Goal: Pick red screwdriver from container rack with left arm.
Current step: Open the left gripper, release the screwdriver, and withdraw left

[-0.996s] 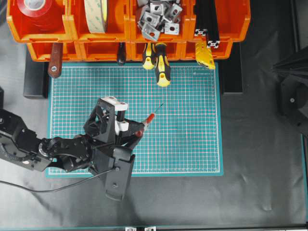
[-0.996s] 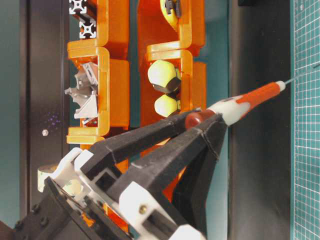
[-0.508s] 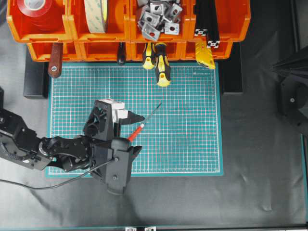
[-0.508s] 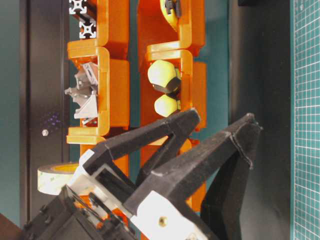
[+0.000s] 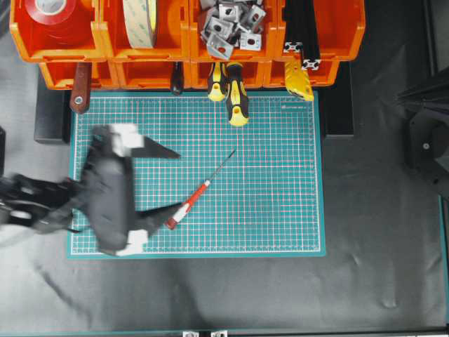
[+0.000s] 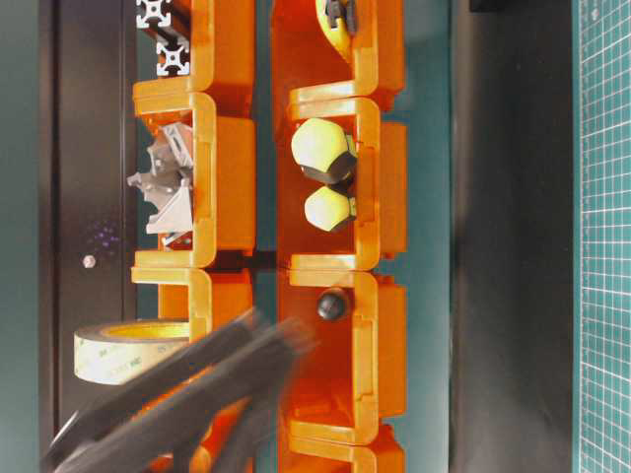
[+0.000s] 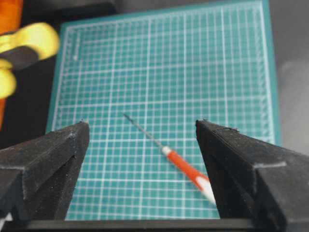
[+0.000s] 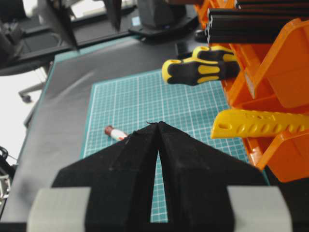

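Note:
The red screwdriver [image 5: 188, 203] lies flat on the green mat [image 5: 280, 203], with its thin shaft pointing up-right and nothing touching it. My left gripper [image 5: 179, 181], blurred by motion, is wide open and empty just left of it; its lower finger tip is near the handle's end. In the left wrist view the screwdriver [image 7: 186, 167] lies on the mat beyond the spread jaws of the gripper [image 7: 142, 124]. The orange container rack [image 5: 182, 49] spans the far edge. My right gripper [image 8: 158, 124] is shut and empty, and the handle's end [image 8: 115, 134] shows past it.
Two yellow-and-black screwdrivers [image 5: 236, 98], a black knob [image 5: 177, 78] and a dark-red handle with a hole [image 5: 79, 90] stick out of the lower bins. The upper bins hold tape rolls [image 5: 140, 21], metal brackets [image 5: 228, 24] and black profiles. A yellow part [image 5: 299, 78] hangs at the right.
My left gripper opened and let the red screwdriver drop onto the mat. The arm has since swung left, away from it, with the jaws spread wider.

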`<action>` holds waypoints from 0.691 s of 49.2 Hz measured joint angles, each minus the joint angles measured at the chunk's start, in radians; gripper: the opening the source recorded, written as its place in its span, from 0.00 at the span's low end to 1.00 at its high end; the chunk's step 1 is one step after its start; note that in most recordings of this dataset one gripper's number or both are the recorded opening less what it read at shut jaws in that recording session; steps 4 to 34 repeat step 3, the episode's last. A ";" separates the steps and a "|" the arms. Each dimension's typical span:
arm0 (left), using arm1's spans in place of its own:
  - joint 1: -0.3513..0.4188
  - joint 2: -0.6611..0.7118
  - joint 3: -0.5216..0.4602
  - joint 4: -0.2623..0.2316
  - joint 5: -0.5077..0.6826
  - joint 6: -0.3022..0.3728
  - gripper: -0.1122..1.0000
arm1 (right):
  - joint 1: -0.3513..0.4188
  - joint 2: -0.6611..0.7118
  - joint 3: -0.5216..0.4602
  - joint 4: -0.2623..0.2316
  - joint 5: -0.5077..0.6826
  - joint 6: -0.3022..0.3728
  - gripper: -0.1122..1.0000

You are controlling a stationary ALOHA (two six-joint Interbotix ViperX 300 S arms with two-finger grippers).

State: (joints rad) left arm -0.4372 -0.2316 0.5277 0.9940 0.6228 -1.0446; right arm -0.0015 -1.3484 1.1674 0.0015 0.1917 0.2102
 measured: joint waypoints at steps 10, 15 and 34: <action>-0.006 -0.058 0.026 0.000 -0.002 -0.032 0.87 | -0.002 0.000 0.002 0.000 0.000 0.000 0.10; -0.006 -0.058 0.026 0.000 -0.002 -0.032 0.87 | -0.002 0.000 0.002 0.000 0.000 0.000 0.10; -0.006 -0.058 0.026 0.000 -0.002 -0.032 0.87 | -0.002 0.000 0.002 0.000 0.000 0.000 0.10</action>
